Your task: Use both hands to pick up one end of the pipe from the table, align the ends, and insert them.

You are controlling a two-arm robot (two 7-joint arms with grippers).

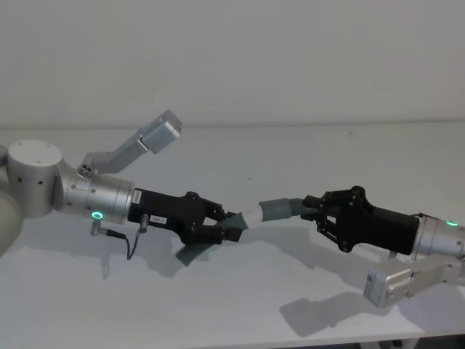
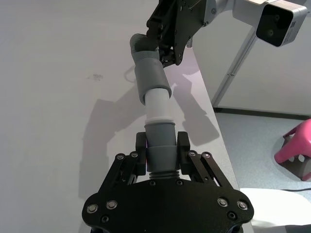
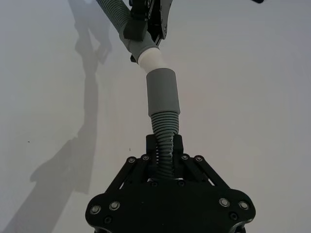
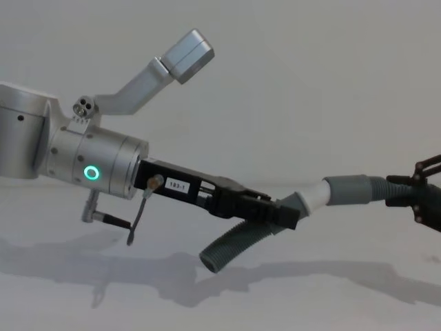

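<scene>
Both pipe pieces are held above the white table (image 1: pixel 240 309). My left gripper (image 1: pixel 220 226) is shut on the grey cuff (image 2: pixel 161 141) of one pipe piece, just behind its white tip (image 1: pixel 251 216). That piece's ribbed tail (image 4: pixel 233 249) hangs down below the jaws. My right gripper (image 1: pixel 317 212) is shut on the ribbed hose (image 3: pixel 164 145) of the other piece, behind its wide grey cuff (image 1: pixel 280 209). The white tip (image 2: pixel 156 103) meets the mouth of the wide cuff (image 3: pixel 162 92) at a slight angle, with part of the white still showing.
A thin black cable (image 1: pixel 134 244) hangs under the left wrist. In the left wrist view the table's edge (image 2: pixel 219 145) runs close by, with a pink stool (image 2: pixel 296 151) on the floor beyond. A pale wall stands behind the table.
</scene>
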